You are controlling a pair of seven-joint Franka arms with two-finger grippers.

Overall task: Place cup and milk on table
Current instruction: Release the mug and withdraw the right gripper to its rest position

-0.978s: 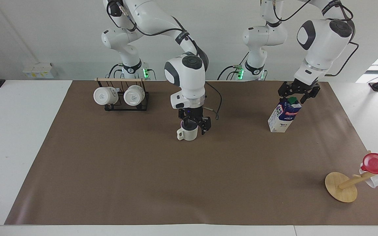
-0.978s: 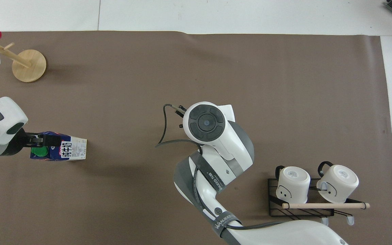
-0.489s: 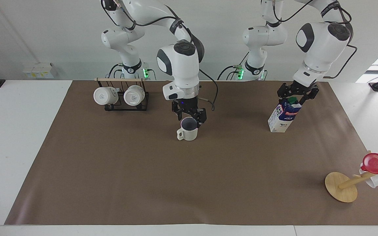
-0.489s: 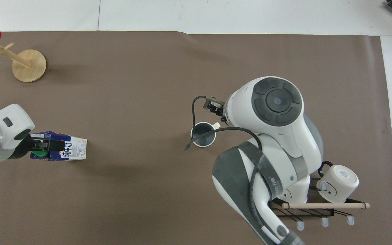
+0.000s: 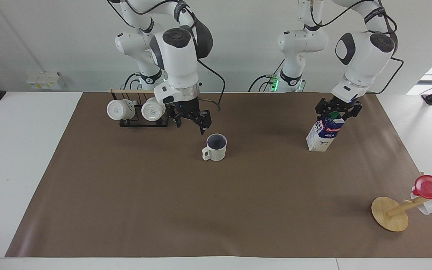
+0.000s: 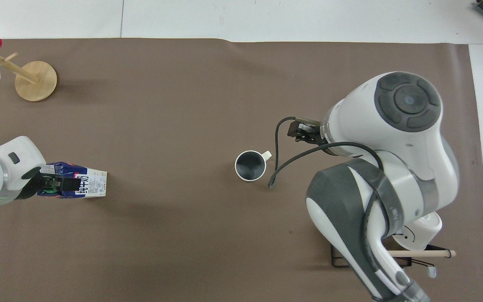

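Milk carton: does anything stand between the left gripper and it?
Nothing visible does. The left gripper is at the top of the milk carton, around its green cap, with the carton standing on the brown sheet. The right gripper hangs open above the sheet, apart from the cup.

The cup (image 6: 250, 166) stands upright near the middle of the table (image 6: 241, 84), alone, its handle toward the right arm's end. The milk (image 6: 83, 186) stands near the left arm's edge, the left gripper (image 6: 50, 184) at its top. A wooden stand (image 6: 35, 75) sits by that end's farther corner.
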